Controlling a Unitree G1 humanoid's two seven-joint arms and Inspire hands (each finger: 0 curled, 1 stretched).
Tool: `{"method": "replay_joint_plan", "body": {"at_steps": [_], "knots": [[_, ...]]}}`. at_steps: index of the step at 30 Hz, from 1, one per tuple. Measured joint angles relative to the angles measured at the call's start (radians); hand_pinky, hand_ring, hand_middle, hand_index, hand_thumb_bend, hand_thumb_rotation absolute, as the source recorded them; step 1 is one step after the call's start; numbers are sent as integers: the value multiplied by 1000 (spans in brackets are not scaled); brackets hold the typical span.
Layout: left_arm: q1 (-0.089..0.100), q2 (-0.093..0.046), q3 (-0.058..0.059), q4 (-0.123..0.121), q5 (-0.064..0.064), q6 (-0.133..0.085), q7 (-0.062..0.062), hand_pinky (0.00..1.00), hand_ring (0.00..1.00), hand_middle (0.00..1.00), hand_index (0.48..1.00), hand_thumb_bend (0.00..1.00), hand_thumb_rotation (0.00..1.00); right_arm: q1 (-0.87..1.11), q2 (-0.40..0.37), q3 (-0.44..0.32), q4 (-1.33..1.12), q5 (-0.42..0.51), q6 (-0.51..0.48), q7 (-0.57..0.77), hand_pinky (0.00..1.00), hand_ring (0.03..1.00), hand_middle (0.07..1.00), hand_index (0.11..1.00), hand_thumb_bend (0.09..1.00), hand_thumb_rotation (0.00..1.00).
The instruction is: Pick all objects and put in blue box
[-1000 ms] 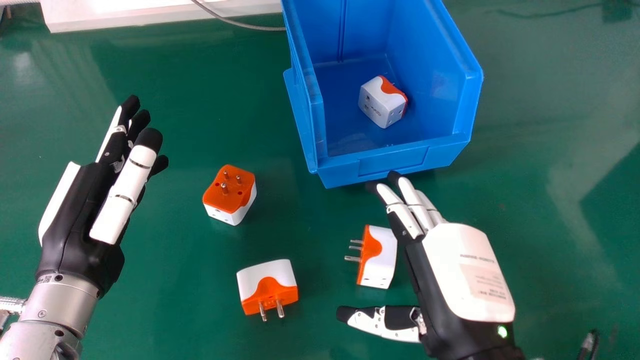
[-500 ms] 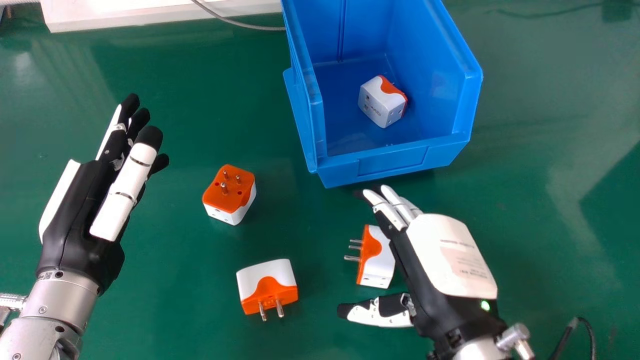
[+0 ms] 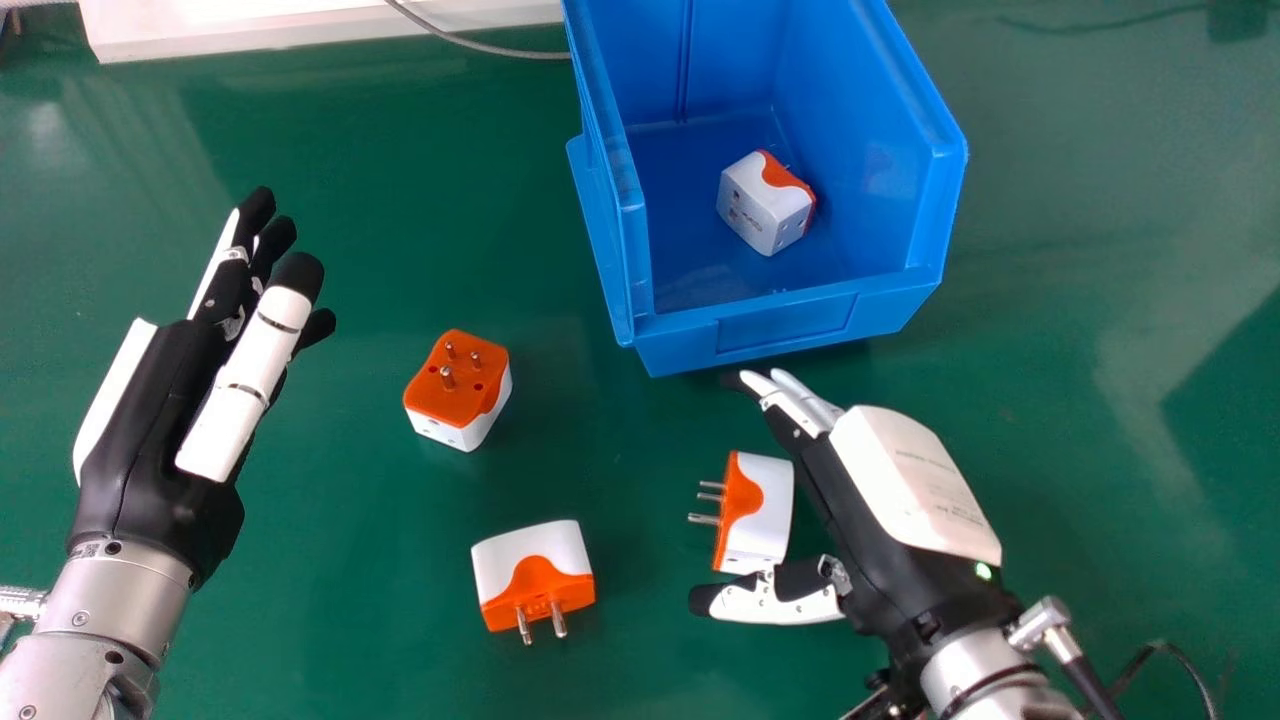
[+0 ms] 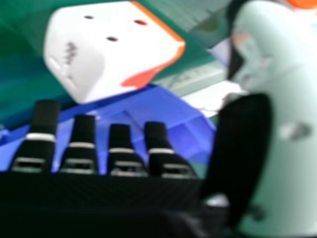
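Note:
In the head view my right hand is open around the right-hand orange and white plug adapter, fingers beyond it and thumb on its near side. That adapter faces my right hand in the right hand view too. Two more adapters rest on the green table: one with pins up, another with pins toward the near edge. A fourth adapter lies inside the blue box. My left hand is open at the left, apart from the adapters.
The box stands just beyond my right fingertips, its front wall facing the robot. A white panel and a grey cable lie at the far left edge. A black cable runs near my right wrist.
My right hand has moved left and turned somewhat around the adapter, its thumb now closer to the adapter's near end. The adapters have stayed in place, and my left hand is nearly still.

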Motion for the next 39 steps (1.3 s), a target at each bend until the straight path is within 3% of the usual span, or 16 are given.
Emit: {"method": "replay_joint_plan", "body": {"at_steps": [9,28,39], "knots": [[0,3,13,-8,-1,11,-3,903,965,1000,1000,546,793,-60,-75,-26,57,58,-34,62,716,848,883,827,506,45],[0,3,16,-55,-1,55,-2,890,958,994,999,519,774,-135,-116,-26,109,79,-38,163,697,837,870,810,511,35],[-1,4,16,-67,0,76,3,886,956,992,997,504,765,-153,-109,-17,117,68,-19,161,696,835,868,803,516,27]]}}
